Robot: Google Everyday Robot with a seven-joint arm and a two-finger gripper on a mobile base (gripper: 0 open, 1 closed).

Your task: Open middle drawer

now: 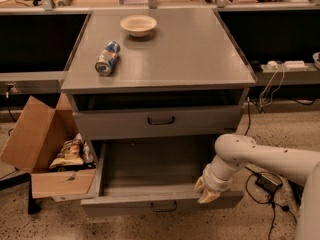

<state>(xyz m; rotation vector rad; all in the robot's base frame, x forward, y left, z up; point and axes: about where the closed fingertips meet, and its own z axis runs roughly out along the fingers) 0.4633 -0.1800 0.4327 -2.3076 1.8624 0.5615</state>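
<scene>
The middle drawer [150, 203] is pulled far out of the grey cabinet, and its deep grey tray [150, 166] looks empty. Its small dark loop handle [164, 206] sits at the centre of the front panel. My gripper [206, 191] is at the right end of that front panel, on the drawer's top edge and well to the right of the handle. My white arm [265, 159] reaches in from the right. The drawer above [160, 121] has a dark gap over its front. Any drawer below the open one is hidden.
A lying can [107, 58] and a white bowl [138, 25] rest on the cabinet top [190, 54]. An open cardboard box [37, 149] with snack bags stands at the left, touching the open drawer. Cables and a power brick [267, 183] lie on the floor at the right.
</scene>
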